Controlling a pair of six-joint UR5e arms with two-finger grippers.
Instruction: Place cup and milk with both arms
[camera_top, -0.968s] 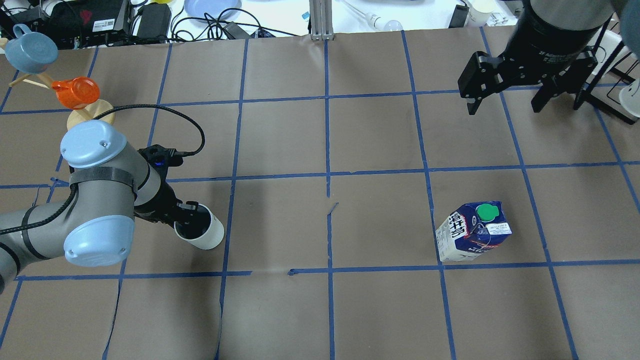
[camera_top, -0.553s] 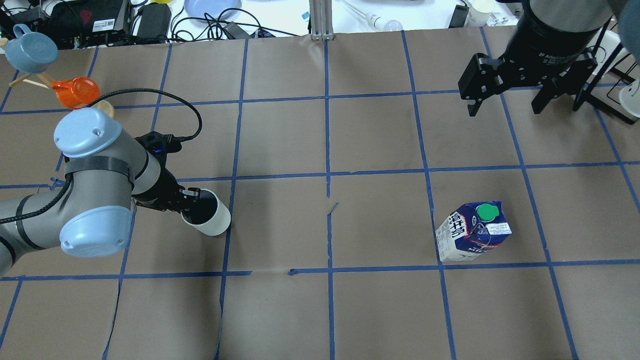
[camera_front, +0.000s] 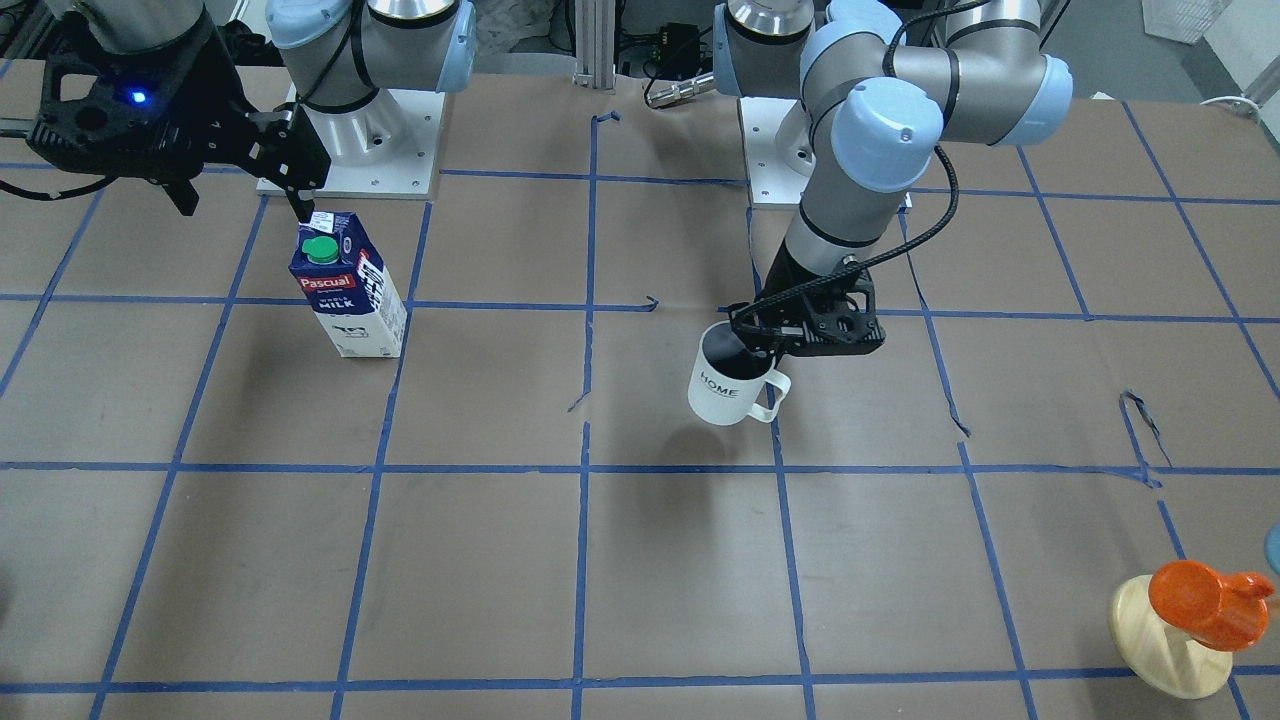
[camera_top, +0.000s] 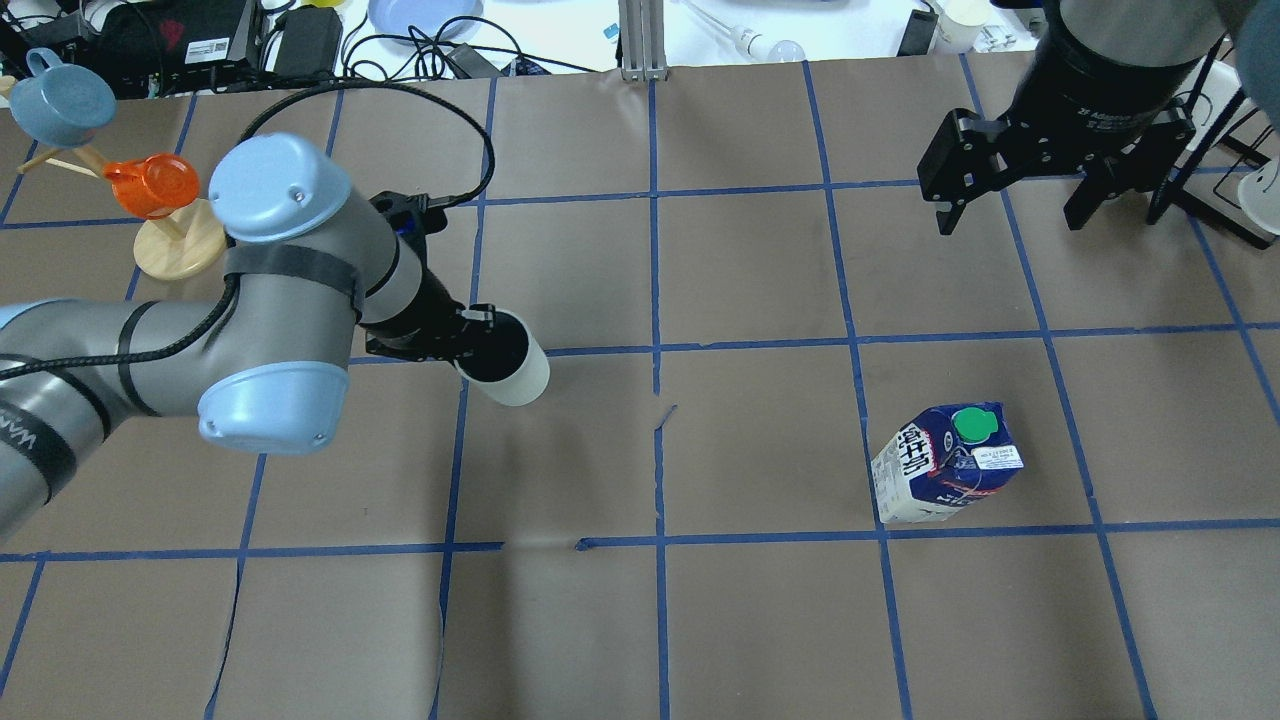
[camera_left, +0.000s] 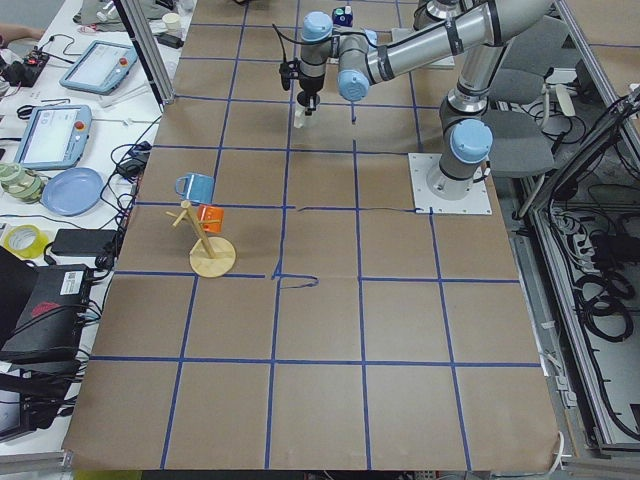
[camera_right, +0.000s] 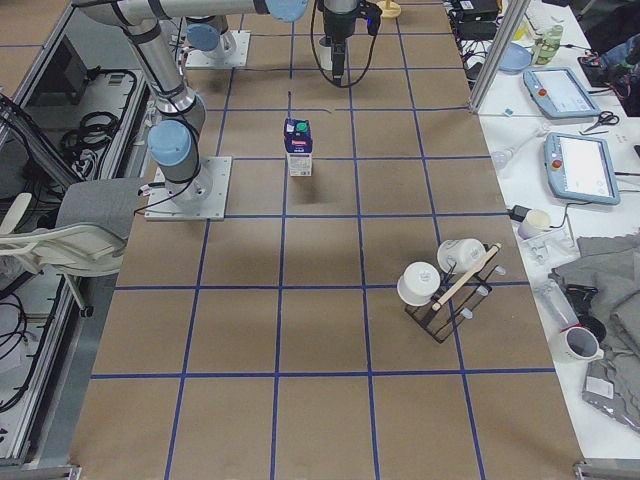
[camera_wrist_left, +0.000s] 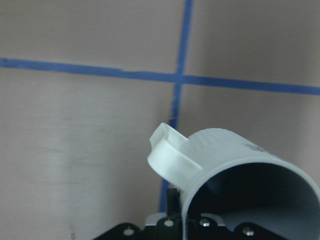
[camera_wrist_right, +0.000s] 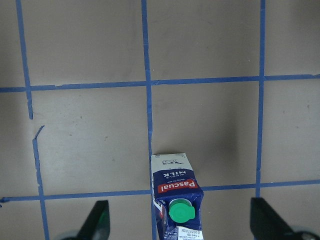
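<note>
Overhead exterior: left hand (camera_top: 478, 345) clamped on cup (camera_top: 510, 365) rim, cup tilted above table (camera_top: 750, 270), dark inside showing; milk (camera_top: 945, 462) stands upright on it, green cap (camera_top: 968, 425) on; right hand (camera_top: 1010, 215) wide open, empty.

Milk carton (camera_wrist_right: 176, 192) stands upright between two blurred, seemingly wide-spread fingertips (camera_wrist_right: 97, 220)
</note>
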